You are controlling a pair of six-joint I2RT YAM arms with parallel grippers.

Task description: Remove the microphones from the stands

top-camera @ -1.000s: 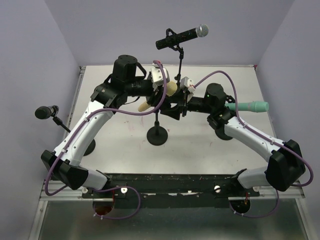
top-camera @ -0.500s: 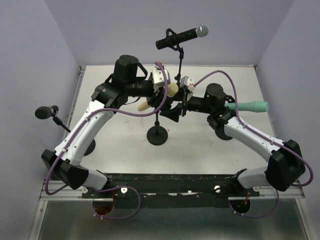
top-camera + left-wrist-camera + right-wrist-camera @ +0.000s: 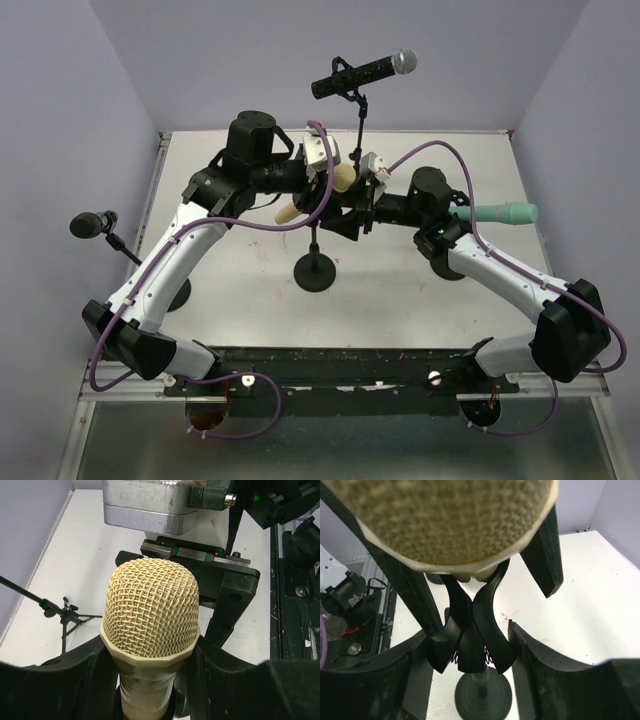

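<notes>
A cream microphone (image 3: 318,194) sits in the black clip (image 3: 470,625) of the middle stand (image 3: 316,270), its mesh head (image 3: 150,607) pointing right. My left gripper (image 3: 322,188) is shut on the microphone's body just behind the head, with a finger on each side in the left wrist view (image 3: 150,680). My right gripper (image 3: 346,213) is below the microphone, with its fingers against both levers of the clip (image 3: 470,665). The stand's round base (image 3: 482,695) shows beneath. The microphone head (image 3: 450,520) fills the top of the right wrist view.
A black microphone with a silver head (image 3: 362,72) is on a tall stand at the back. Another black microphone (image 3: 95,224) is on a stand at the left edge. A teal microphone (image 3: 495,213) is on a stand at the right, behind my right arm.
My right gripper opened slightly around the clip. The left gripper and the cream microphone stay where they were.
</notes>
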